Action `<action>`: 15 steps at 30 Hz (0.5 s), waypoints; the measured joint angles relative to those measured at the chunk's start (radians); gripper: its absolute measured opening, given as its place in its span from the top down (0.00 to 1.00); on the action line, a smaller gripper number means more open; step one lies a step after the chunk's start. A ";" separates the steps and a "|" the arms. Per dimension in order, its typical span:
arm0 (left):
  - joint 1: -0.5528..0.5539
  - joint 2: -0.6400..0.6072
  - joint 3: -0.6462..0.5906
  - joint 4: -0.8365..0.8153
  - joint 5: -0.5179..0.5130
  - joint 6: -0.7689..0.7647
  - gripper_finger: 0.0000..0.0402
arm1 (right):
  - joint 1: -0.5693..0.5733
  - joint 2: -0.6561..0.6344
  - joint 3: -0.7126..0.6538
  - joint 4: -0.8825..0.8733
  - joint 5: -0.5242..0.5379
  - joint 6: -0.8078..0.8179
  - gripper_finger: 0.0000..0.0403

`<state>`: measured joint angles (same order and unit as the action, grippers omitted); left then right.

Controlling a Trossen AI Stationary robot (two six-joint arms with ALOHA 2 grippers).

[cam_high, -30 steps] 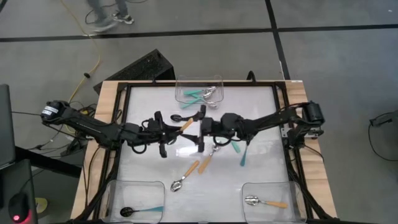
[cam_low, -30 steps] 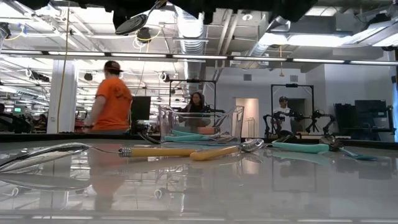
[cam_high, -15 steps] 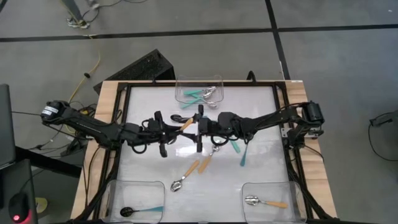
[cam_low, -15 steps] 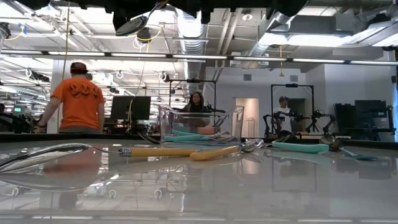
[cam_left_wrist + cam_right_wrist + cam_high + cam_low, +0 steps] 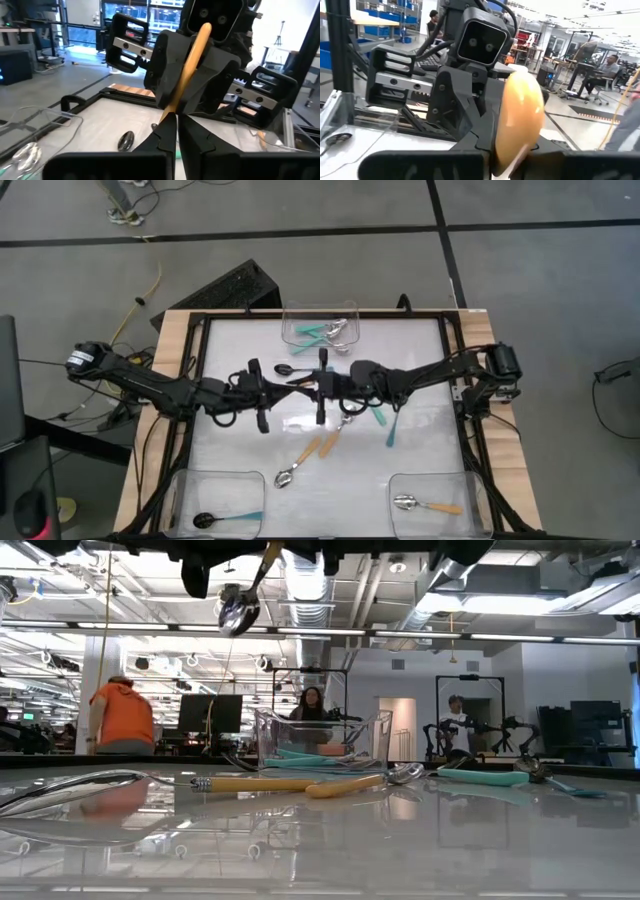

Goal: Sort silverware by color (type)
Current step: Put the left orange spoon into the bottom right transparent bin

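An orange-handled spoon (image 5: 297,376) hangs in the air above the table's middle, between my two grippers. My left gripper (image 5: 290,383) is shut on it from the left, and my right gripper (image 5: 318,384) is shut on its handle from the right. In the low view its bowl (image 5: 235,614) hangs down, well above the table. Loose spoons lie on the table toward the near side: two orange-handled ones (image 5: 318,447) and teal-handled ones (image 5: 385,424). My left gripper pinches the orange handle (image 5: 175,107) between its two fingertips, toward the bowl end. The fingers come level from the table's left. The spoon is lifted clear, its handle running on toward the other gripper. My right gripper has the handle's rounded free end (image 5: 519,117) between its two fingers, coming level from the table's right. The fingers' inner faces are hidden by the handle itself.
A clear bin (image 5: 292,317) at the far edge holds teal-handled spoons. A near-left bin (image 5: 182,480) holds a black-bowled teal spoon (image 5: 225,519). A near-right bin (image 5: 470,485) holds an orange-handled spoon (image 5: 425,505). People move in the room behind.
My right gripper has moved a little toward the left gripper and shut on the handle's free end. The spoon has tipped: its bowl, nearly level a second ago, now hangs lower and points down.
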<state>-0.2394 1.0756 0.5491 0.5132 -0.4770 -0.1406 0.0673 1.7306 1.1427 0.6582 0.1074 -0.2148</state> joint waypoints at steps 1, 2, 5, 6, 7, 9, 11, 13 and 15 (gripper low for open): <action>-0.001 0.000 0.000 0.001 0.001 0.000 1.00 | 0.000 0.000 0.000 0.000 0.000 0.000 0.89; -0.001 0.000 0.000 0.002 0.001 0.000 1.00 | 0.001 0.000 0.000 0.000 0.000 0.000 0.89; -0.001 0.000 0.000 0.004 -0.003 0.001 1.00 | 0.003 0.000 0.000 0.001 0.000 0.000 0.89; -0.001 0.000 0.000 0.004 -0.003 0.001 1.00 | 0.003 0.000 0.000 0.001 0.000 -0.002 0.89; -0.001 0.000 0.000 0.004 -0.003 0.001 1.00 | 0.003 0.000 0.000 0.001 0.000 -0.004 0.89; -0.001 0.000 0.000 0.004 -0.006 0.001 1.00 | 0.003 0.000 0.000 0.001 0.000 -0.004 0.89; -0.001 0.000 0.000 -0.002 -0.022 0.001 0.99 | 0.004 0.000 0.000 0.000 0.000 -0.004 0.89; 0.000 0.000 0.000 -0.010 -0.039 0.000 0.97 | 0.004 0.000 0.000 -0.004 0.000 -0.004 0.89; 0.000 0.000 0.000 -0.019 -0.044 0.000 0.95 | 0.004 0.000 0.000 -0.004 0.000 -0.004 0.89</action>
<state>-0.2390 1.0756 0.5494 0.4944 -0.5213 -0.1402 0.0711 1.7306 1.1427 0.6540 0.1070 -0.2184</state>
